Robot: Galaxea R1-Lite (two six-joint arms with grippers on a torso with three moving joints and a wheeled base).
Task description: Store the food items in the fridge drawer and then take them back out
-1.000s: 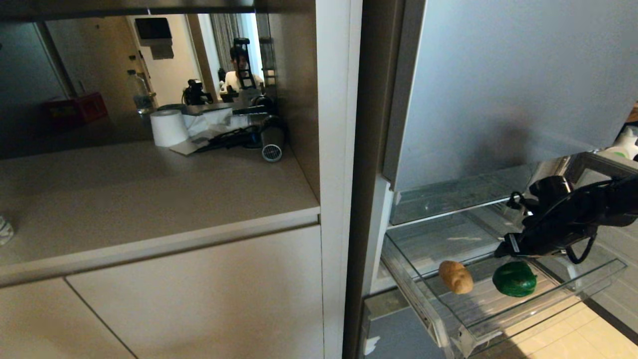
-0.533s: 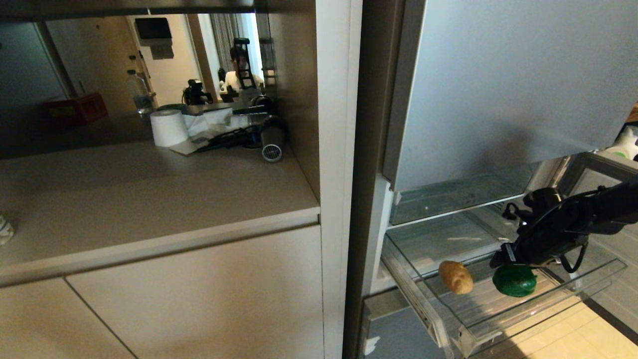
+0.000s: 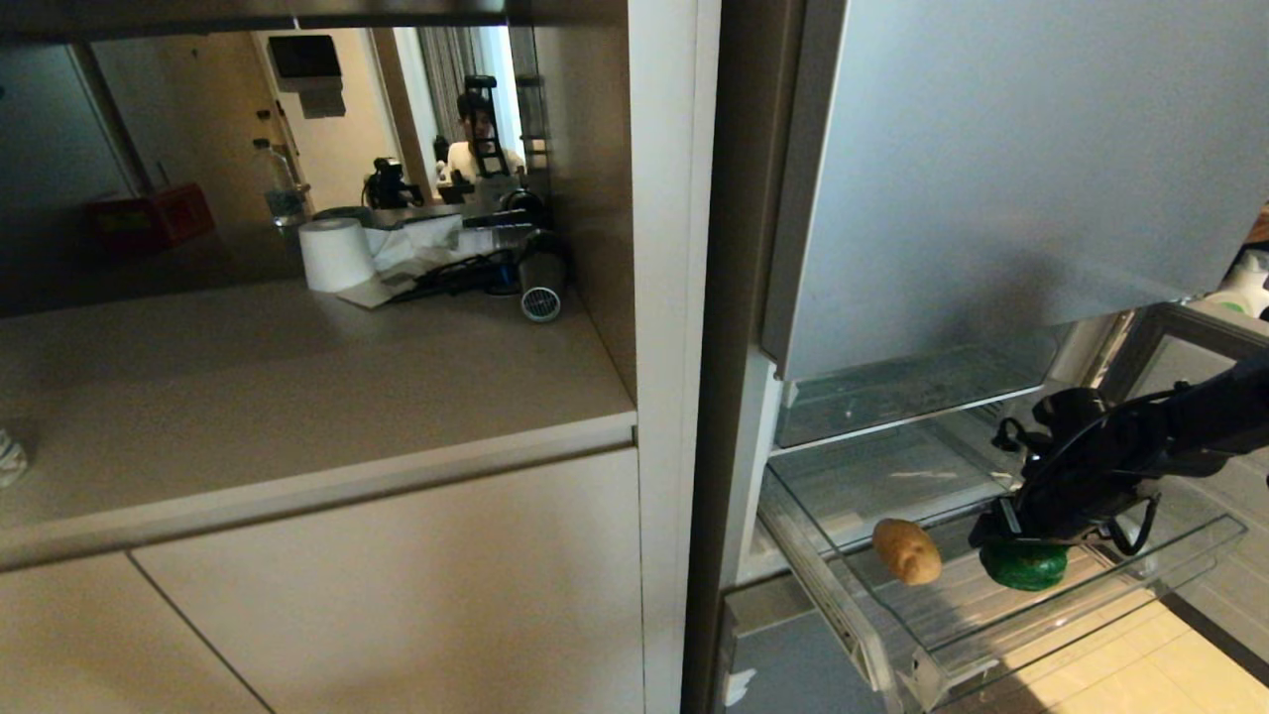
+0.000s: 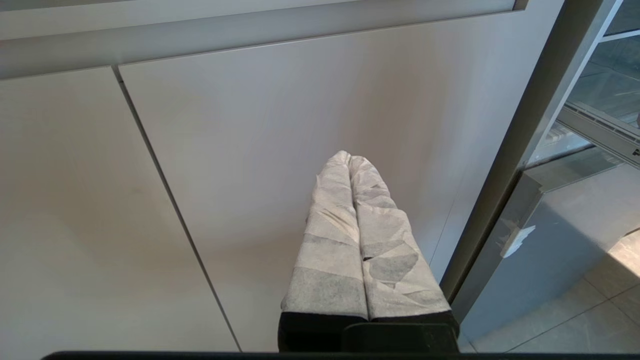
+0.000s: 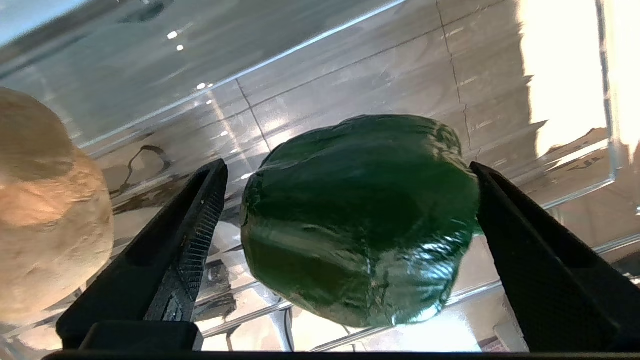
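Compared with one second ago, the right gripper has come down inside the fridge drawer and now sits right over the bell pepper, hiding its top in the head view; its jaws have also opened wider. The potato and the pepper have not moved.

Both food items lie on the floor of the pulled-out drawer, the potato near the pepper on the side toward the cabinet. So the storing part looks finished, and the step in hand is most likely taking the pepper back out.

In the right wrist view the two black fingers stand wide apart with the pepper between them; one seems to be at its skin, the other has a small gap. Nothing is gripped yet. The next move calls for closing gently on the glossy skin, which may slip, and then lifting clear of the drawer's front wall.

The right arm reaches in from the right side, pointing downward. The left gripper hangs parked before the cabinet door, its wrapped fingers pressed together.
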